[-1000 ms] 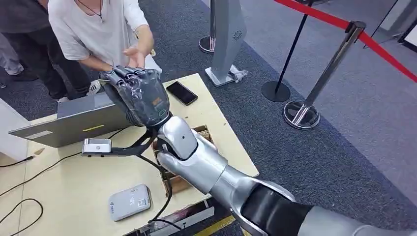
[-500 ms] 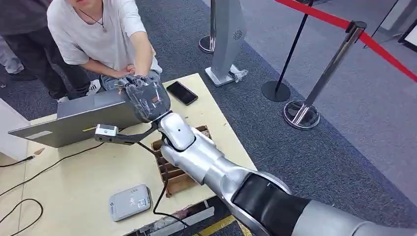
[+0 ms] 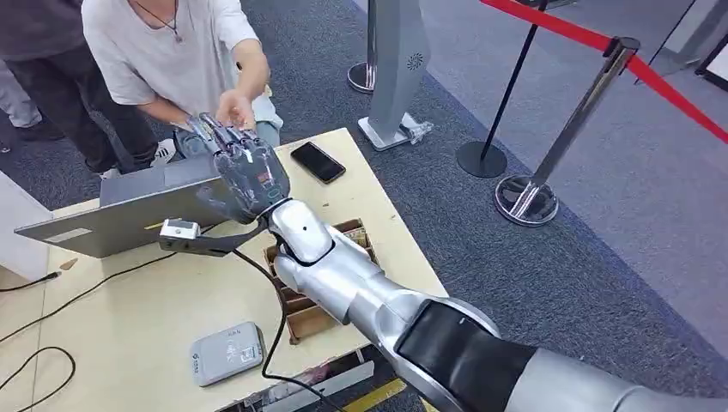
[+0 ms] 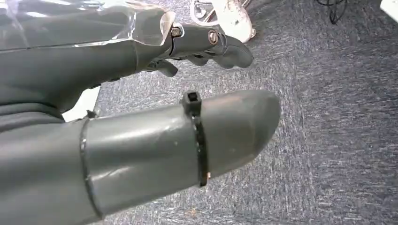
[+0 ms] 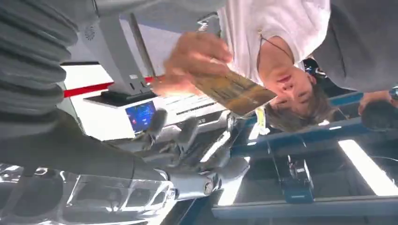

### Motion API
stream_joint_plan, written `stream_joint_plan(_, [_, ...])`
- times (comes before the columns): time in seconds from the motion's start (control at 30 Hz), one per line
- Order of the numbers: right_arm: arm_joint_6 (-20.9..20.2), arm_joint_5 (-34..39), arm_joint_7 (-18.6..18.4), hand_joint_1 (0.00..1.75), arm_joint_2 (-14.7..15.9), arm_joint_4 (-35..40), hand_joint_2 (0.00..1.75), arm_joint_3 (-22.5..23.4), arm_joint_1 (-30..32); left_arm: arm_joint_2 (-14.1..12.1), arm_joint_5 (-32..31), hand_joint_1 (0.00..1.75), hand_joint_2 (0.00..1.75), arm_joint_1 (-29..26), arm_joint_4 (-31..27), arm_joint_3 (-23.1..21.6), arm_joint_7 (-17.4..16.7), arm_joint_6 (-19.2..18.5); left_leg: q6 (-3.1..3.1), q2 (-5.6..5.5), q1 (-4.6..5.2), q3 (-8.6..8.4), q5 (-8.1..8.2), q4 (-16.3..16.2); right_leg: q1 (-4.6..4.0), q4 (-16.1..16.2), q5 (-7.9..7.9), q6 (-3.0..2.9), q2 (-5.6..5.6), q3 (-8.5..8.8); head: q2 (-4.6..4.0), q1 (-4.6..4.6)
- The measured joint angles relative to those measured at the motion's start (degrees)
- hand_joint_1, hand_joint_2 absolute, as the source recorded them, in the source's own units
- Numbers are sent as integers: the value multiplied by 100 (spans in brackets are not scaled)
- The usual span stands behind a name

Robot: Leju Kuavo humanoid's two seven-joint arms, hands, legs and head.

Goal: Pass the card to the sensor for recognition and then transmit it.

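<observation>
Gripping the card (image 5: 234,91), the person's hand (image 5: 195,61) lifts it just clear of the right hand (image 3: 243,167), whose fingers (image 5: 187,133) spread empty. Left hand (image 4: 141,117) hangs above carpet (image 4: 338,117), fingers loosely apart.

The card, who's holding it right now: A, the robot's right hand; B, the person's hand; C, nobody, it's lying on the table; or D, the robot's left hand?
B: in the right wrist view the person's hand pinches the card above the robot's right hand, whose fingers lie apart with nothing in them.
</observation>
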State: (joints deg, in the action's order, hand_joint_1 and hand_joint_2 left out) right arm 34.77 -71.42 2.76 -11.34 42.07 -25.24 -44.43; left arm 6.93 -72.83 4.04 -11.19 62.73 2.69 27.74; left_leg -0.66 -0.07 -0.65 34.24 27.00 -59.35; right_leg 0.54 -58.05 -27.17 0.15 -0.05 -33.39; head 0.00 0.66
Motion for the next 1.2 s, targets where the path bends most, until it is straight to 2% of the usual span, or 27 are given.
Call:
stream_joint_plan(0.1, [-76, 284, 190, 0, -9, 109, 0, 17, 51, 0, 9, 0, 0, -1, 0, 0, 0, 0, 0, 0, 0, 0, 0, 0, 0, 0, 0, 0, 0, 0, 0, 0])
stream_joint_plan(0.2, [-83, 290, 221, 0, -15, 166, 0, 39, 73, 0, 9, 0, 0, 0, 0, 0, 0, 2, 0, 0, 0, 0, 0, 0, 0, 0, 0, 0, 0, 0, 0, 0])
stream_joint_plan(1.2, [-90, 323, 229, 0, -22, 238, 0, 98, 98, 0, 9, 0, 0, 0, 0, 0, 0, 2, 0, 0, 0, 0, 0, 0, 0, 0, 0, 0, 0, 0, 0, 0])
